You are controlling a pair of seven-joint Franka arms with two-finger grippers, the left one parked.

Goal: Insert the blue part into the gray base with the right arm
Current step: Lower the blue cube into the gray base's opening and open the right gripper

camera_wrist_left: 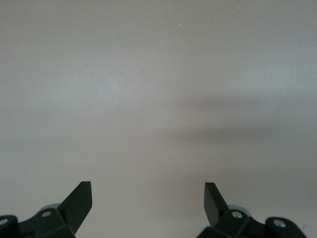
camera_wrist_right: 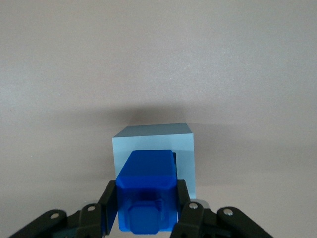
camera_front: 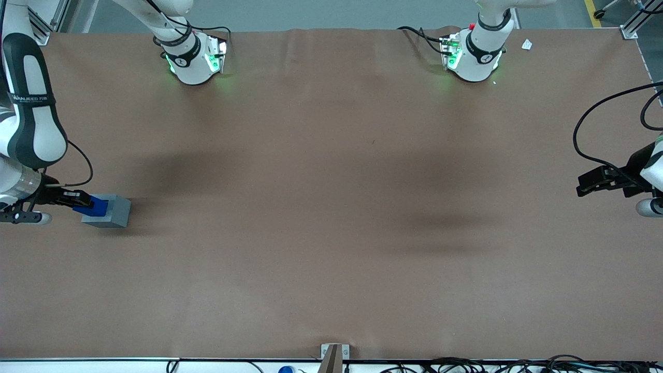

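Note:
The gray base (camera_front: 110,211) stands on the brown table at the working arm's end. The blue part (camera_front: 91,205) is tilted over the base's top edge, held between the black fingers of my right gripper (camera_front: 83,203). In the right wrist view the gripper (camera_wrist_right: 146,206) is shut on the blue part (camera_wrist_right: 147,191), a finger (camera_wrist_right: 109,206) pressing each side, stud end toward the camera. The part's other end lies over the gray base (camera_wrist_right: 163,141). The base's recess is hidden by the part.
The brown table (camera_front: 331,207) spreads wide toward the parked arm's end. Two white arm bases (camera_front: 194,57) stand at the table edge farthest from the front camera. Cables (camera_front: 518,362) and a small bracket (camera_front: 334,355) lie along the nearest edge.

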